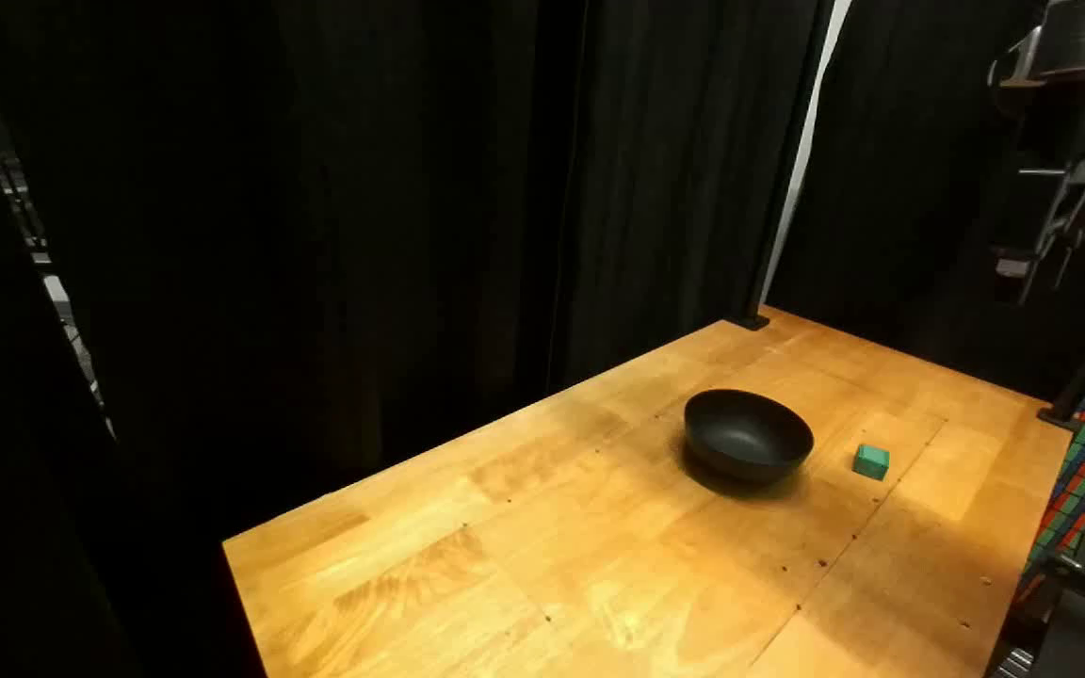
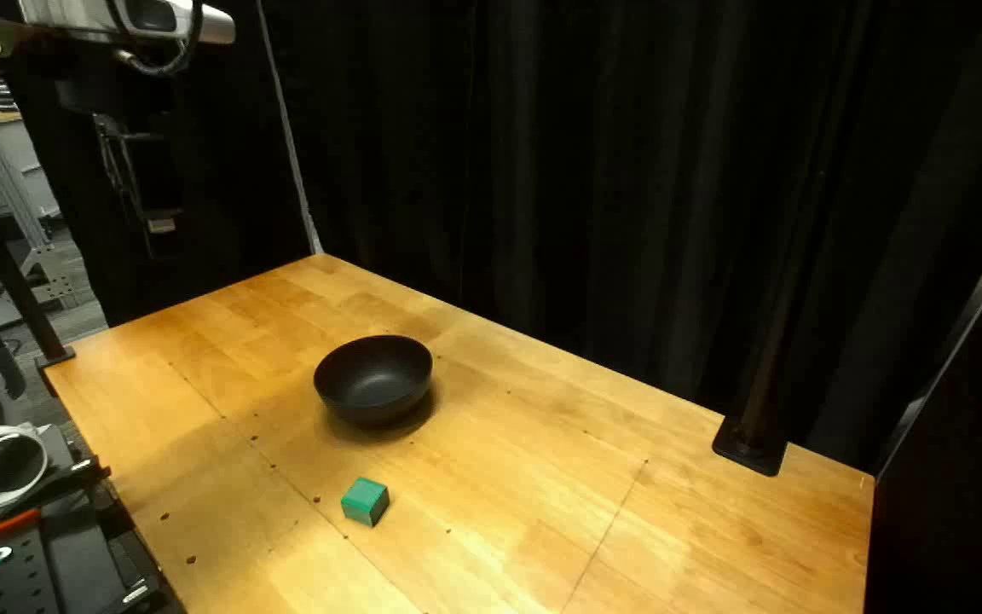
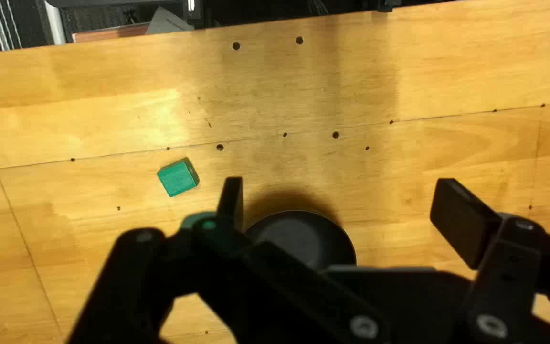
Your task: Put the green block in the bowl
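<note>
Green block (image 3: 178, 177) awaits pickup: gripper (image 3: 346, 210) hangs above the table (image 3: 447, 62), jaws spread wide, holding nothing. Block sits on the table, near but apart from the bowl (image 2: 373, 379). Probable step: approach. Next, centre the jaws over the block, align with its faces, then lower.

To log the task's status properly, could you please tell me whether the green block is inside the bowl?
No, an exterior view shows the green block lying on the wooden tabletop, apart from the bowl.
</note>
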You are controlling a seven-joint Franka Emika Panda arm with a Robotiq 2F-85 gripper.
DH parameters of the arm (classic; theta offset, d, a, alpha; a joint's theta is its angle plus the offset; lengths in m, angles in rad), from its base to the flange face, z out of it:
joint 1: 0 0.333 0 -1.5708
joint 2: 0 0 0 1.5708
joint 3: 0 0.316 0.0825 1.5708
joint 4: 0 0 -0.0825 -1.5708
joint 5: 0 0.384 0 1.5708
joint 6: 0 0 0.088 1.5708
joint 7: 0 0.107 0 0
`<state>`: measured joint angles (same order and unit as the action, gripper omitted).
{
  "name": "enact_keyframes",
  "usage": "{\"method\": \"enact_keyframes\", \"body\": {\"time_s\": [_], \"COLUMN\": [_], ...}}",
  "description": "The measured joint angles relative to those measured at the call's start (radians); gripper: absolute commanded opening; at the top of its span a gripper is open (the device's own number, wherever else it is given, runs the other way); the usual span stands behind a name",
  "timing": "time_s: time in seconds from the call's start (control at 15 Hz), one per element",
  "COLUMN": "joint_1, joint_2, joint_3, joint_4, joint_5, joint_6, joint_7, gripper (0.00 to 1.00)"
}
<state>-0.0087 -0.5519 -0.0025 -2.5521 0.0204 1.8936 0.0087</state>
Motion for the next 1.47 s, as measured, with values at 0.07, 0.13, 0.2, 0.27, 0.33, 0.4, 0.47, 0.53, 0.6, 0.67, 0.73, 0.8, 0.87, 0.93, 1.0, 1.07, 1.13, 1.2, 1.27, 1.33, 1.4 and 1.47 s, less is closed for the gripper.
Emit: {"method": "enact_keyframes", "body": {"time_s": [0.07, 0.13, 0.2, 0.27, 0.33, 0.4, 0.47, 0.53, 0.6, 0.67, 0.73, 0.8, 0.87, 0.93, 1.0, 1.07, 1.13, 1.2, 1.27, 1.33, 1.4, 1.47], "joint_1": [0.000, 0.000, 0.000, 0.000, 0.000, 0.000, 0.000, -0.003, -0.011, -0.026, -0.044, -0.065, -0.088, -0.111, -0.131, -0.148, -0.161, -0.170, -0.175, -0.176, -0.176, -0.175], "joint_2": [0.000, -0.001, -0.002, -0.002, -0.002, -0.002, -0.002, 0.002, 0.013, 0.032, 0.063, 0.102, 0.146, 0.196, 0.247, 0.299, 0.348, 0.398, 0.443, 0.485, 0.525, 0.562], "joint_3": [0.000, 0.000, 0.000, 0.000, 0.000, 0.000, 0.000, 0.002, 0.006, 0.010, 0.011, 0.011, 0.011, 0.011, 0.010, 0.009, 0.008, 0.004, -0.002, -0.010, -0.019, -0.028], "joint_4": [0.002, 0.003, 0.004, 0.004, 0.004, 0.004, 0.004, 0.002, -0.003, -0.014, -0.029, -0.047, -0.064, -0.078, -0.086, -0.090, -0.090, -0.088, -0.086, -0.084, -0.082, -0.078], "joint_5": [0.000, 0.000, 0.000, 0.000, 0.000, 0.000, 0.000, -0.006, -0.026, -0.050, -0.075, -0.099, -0.123, -0.144, -0.161, -0.173, -0.177, -0.178, -0.178, -0.178, -0.178, -0.178], "joint_6": [0.000, 0.000, 0.000, 0.000, 0.000, 0.000, 0.000, 0.000, 0.010, 0.037, 0.076, 0.122, 0.173, 0.224, 0.270, 0.312, 0.352, 0.393, 0.431, 0.474, 0.520, 0.565], "joint_7": [0.000, 0.000, 0.000, 0.000, 0.000, 0.000, 0.000, 0.018, 0.062, 0.109, 0.153, 0.197, 0.242, 0.290, 0.340, 0.394, 0.446, 0.498, 0.549, 0.601, 0.653, 0.702], "gripper": [1.00, 1.00, 1.00, 1.00, 1.00, 1.00, 1.00, 1.00, 1.00, 1.00, 1.00, 1.00, 1.00, 1.00, 1.00, 1.00, 1.00, 1.00, 1.00, 1.00, 1.00, 1.00]}}
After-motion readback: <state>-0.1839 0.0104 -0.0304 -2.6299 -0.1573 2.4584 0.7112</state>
